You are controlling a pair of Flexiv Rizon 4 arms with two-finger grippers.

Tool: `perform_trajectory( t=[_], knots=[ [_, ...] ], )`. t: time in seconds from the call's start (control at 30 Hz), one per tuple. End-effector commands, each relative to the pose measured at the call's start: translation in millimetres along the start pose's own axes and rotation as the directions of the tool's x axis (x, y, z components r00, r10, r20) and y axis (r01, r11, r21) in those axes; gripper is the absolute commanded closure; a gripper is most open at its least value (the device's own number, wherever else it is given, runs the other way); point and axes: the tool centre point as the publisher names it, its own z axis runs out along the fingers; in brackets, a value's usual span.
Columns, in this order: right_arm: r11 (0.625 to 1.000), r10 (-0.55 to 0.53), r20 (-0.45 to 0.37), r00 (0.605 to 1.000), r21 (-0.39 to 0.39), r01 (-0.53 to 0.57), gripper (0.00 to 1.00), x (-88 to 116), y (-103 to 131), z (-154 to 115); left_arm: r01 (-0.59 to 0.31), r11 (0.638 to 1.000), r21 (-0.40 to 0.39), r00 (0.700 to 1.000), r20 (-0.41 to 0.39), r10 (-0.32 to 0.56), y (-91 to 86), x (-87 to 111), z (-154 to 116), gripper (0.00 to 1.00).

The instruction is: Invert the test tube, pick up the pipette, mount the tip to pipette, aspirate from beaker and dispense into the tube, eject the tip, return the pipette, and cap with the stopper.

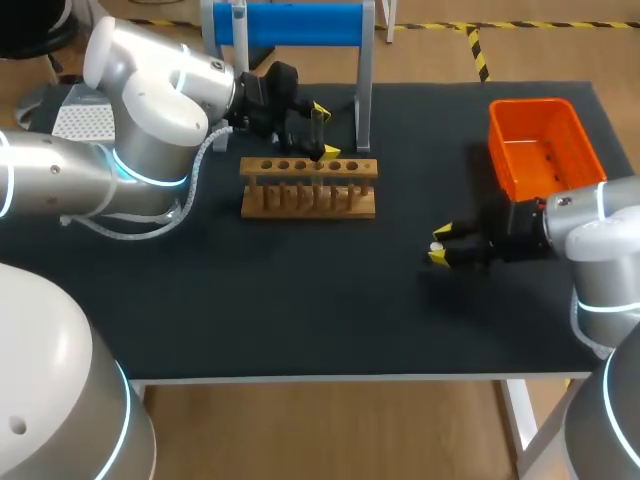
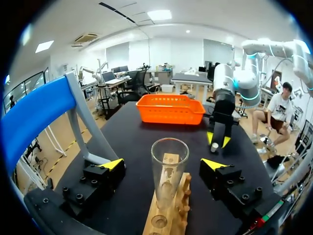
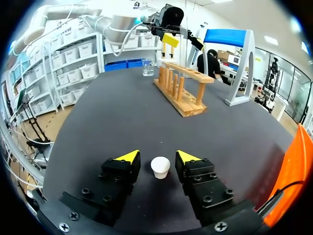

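The left gripper (image 2: 163,164) is released, its yellow tips spread wide to either side of the test tube (image 2: 169,169) without touching it. The tube is clear glass and looks empty. It stands upright in a hole of the wooden rack (image 2: 165,213), long axis vertical, open mouth upward and rounded end down in the rack. The rack lies on the black table (image 1: 300,300), just in front of a stand with a blue bar (image 1: 300,25).

The right gripper (image 3: 159,156) sits low over the table, also released: its tips flank the stopper (image 3: 160,167) with a thin gap on each side. The stopper is small, white and tapered, resting on the table with its wider end up. Beyond it stands a clear beaker (image 3: 147,67), past the rack's far end. An orange basket (image 1: 545,150) sits beside the right arm.
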Motion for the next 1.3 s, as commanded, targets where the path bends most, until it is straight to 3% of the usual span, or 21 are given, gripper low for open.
perform_trajectory(
  t=[0.03, 1.0, 1.1, 1.13, 1.17, 1.2, 1.3],
  knots=[
    [1.000, 0.002, 0.001, 1.000, 0.003, -0.002, 0.53, 0.4, -0.9, 1.5, 0.001, 1.000, -0.001, 1.000, -0.002, -0.001, 0.1, -0.9, 0.2, 0.00],
    [1.000, 0.020, 0.005, 1.000, 0.009, -0.020, 0.56, -1.7, -7.3, 5.4, 0.001, 1.000, -0.001, 1.000, -0.002, -0.001, 0.1, -0.9, 0.2, 0.00],
    [1.000, 0.022, 0.006, 1.000, 0.008, -0.022, 0.64, -1.9, -7.5, 5.5, 0.001, 1.000, -0.001, 1.000, -0.002, -0.001, 0.1, -0.9, 0.2, 0.00],
    [1.000, 0.022, 0.006, 1.000, 0.007, -0.022, 0.76, -2.1, -7.6, 5.8, 0.001, 1.000, -0.001, 1.000, -0.002, -0.001, 0.1, -0.9, 0.2, 0.00],
    [1.000, 0.024, 0.007, 1.000, 0.004, -0.024, 0.95, -2.4, -7.8, 6.0, 0.001, 1.000, -0.001, 1.000, -0.002, -0.001, 0.1, -0.9, 0.2, 0.00],
    [1.000, 0.025, 0.008, 1.000, 0.004, -0.025, 1.00, -2.5, -7.8, 6.0, 0.001, 1.000, -0.001, 1.000, -0.002, -0.001, 0.1, -0.9, 0.2, 0.00],
    [1.000, 0.025, 0.008, 1.000, 0.003, -0.025, 1.00, -2.6, -7.9, 6.0, 0.001, 1.000, -0.001, 1.000, -0.002, -0.001, 0.1, -0.9, 0.2, 0.00]
  ],
)
